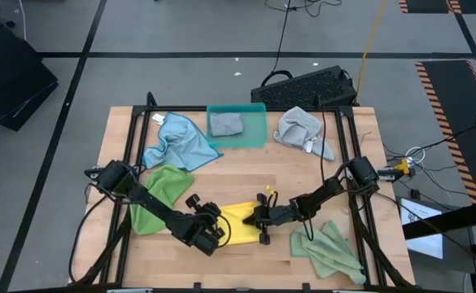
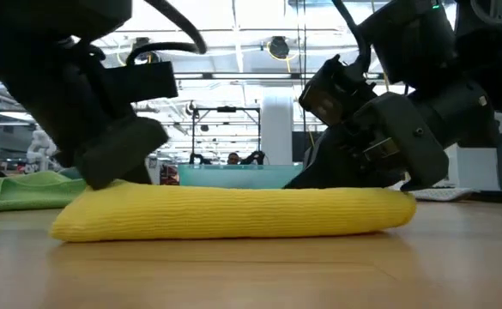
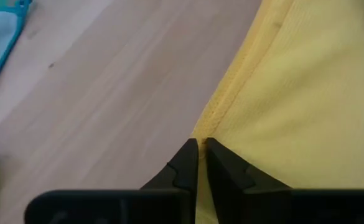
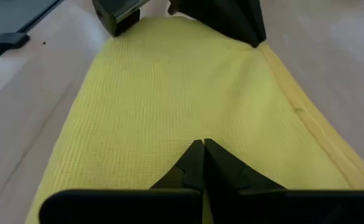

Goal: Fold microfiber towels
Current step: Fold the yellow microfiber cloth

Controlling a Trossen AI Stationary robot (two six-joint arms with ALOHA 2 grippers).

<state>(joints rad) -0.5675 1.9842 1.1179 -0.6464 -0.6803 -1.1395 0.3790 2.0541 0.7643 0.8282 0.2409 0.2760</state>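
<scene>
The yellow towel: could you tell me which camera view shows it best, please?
The right wrist view: the yellow towel fills it. The low view shows only its edge; the high view has arms over it; the left wrist, one hem.

A wooden desk [image 1: 246, 175] with a black frame stands on a grey floor [image 1: 181, 32]. A teal plastic tray [image 1: 258, 122] sits near the desk's far edge. Behind the desk lies a black case [image 1: 307, 85], with a black cable [image 1: 282, 32] and a yellow cable [image 1: 372, 32] running across the floor. Striped hazard tape [image 1: 441, 89] marks the floor at the right.
</scene>
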